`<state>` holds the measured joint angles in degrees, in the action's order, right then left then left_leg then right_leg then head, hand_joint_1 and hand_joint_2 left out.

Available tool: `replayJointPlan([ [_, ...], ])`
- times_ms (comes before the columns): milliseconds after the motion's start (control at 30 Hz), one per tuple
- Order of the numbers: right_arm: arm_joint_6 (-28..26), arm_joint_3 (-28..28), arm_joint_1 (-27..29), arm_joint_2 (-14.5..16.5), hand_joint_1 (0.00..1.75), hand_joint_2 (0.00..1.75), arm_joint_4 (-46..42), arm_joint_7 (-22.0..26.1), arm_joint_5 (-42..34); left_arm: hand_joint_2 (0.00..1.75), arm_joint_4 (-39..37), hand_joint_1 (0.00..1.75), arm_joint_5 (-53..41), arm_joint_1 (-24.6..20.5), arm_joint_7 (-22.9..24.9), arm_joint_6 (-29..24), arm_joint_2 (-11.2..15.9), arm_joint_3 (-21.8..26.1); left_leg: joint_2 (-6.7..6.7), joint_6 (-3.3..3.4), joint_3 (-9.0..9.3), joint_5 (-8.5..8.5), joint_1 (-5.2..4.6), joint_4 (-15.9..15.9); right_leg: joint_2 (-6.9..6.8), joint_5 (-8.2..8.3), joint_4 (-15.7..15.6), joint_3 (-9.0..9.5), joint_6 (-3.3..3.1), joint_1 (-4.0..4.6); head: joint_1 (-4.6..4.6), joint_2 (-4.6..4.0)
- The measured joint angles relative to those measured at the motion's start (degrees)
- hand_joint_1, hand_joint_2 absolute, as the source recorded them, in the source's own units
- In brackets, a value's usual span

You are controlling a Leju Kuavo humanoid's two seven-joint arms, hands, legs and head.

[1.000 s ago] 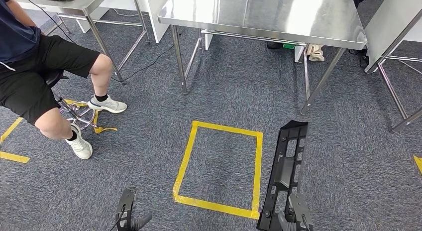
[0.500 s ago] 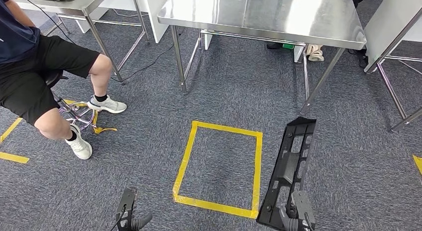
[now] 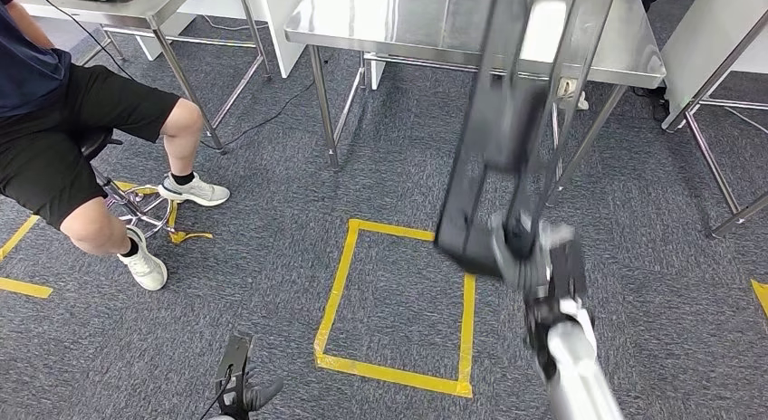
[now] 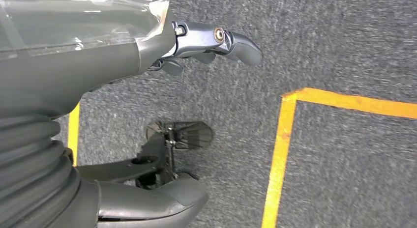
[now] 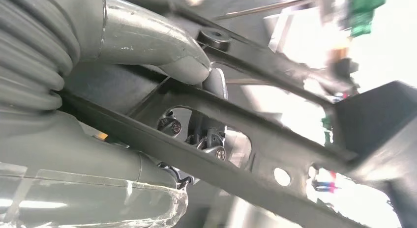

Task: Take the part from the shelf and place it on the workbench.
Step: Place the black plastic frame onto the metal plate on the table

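Gripping the long black part (image 3: 494, 121) by its lower end, the right hand (image 3: 534, 257) is swinging it toward the workbench (image 3: 380, 22), risking a clash with the edge.

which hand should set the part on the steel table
Right. The right hand already grips the black part, raised toward the steel table. The left hand hangs low, holding nothing.
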<state>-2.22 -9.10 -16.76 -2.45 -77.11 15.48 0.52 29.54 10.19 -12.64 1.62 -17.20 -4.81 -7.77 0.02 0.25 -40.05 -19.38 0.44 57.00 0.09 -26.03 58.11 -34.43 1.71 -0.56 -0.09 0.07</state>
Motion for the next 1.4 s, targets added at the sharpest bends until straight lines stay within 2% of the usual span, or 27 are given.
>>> replayJointPlan([
  [100, -0.4, -2.8, -4.2, 0.0, 1.75, 1.75, -6.8, -4.5, -1.3, 1.75, -0.3, 0.00, 0.4, -0.6, -0.4, 0.3, 0.0, -0.5, -0.10, -0.03, 0.02, 0.01, 0.10, 0.0, -0.13, -0.05, 0.0, -0.20, -0.09, 0.02, 0.03, 0.00],
  [400, 1.0, -5.5, -5.5, -0.2, 1.75, 1.75, -15.5, -2.0, -4.7, 1.75, -1.1, 0.00, 2.5, -0.5, -0.7, 1.1, 0.0, -0.8, -0.20, -0.01, -0.15, 0.03, -0.01, 0.0, -0.20, -0.03, 0.0, -0.03, -0.06, 0.00, 0.03, 0.00],
  [567, 1.1, -5.9, -5.6, -1.0, 1.75, 1.75, -18.9, -1.4, -4.5, 1.75, -1.5, 0.00, 4.6, 1.0, 0.4, 2.7, -1.0, -0.8, -0.20, -0.01, -0.15, 0.02, -0.01, 0.0, -0.20, -0.03, 0.0, -0.02, -0.06, -0.01, 0.02, 0.00],
  [733, 1.1, -6.1, -5.9, -2.0, 1.75, 1.75, -20.3, -1.3, -4.3, 1.75, -2.0, 0.00, 5.5, 2.3, 1.1, 3.2, -2.1, -0.9, -0.21, 0.00, -0.16, 0.01, 0.00, 0.0, -0.20, -0.03, 0.0, -0.03, -0.06, 0.00, 0.03, 0.00],
  [1133, 0.7, -6.2, -5.9, -2.7, 1.75, 1.75, -20.7, -1.2, -4.3, 1.75, -2.2, 0.00, 6.3, 2.6, 1.8, 3.6, -2.3, -1.2, -0.21, -0.01, -0.15, 0.02, 0.01, 0.0, -0.20, -0.03, 0.0, -0.02, -0.06, 0.01, 0.02, 0.00],
  [1400, 0.1, -7.3, -6.5, -3.2, 1.75, 1.75, -20.6, -1.2, -5.2, 1.75, -2.3, 0.00, 10.3, -0.4, 6.3, 4.5, -0.5, -1.2, -0.22, -0.02, -0.14, 0.05, 0.05, 0.0, -0.20, -0.02, 0.0, -0.01, -0.07, 0.05, 0.02, 0.00],
])
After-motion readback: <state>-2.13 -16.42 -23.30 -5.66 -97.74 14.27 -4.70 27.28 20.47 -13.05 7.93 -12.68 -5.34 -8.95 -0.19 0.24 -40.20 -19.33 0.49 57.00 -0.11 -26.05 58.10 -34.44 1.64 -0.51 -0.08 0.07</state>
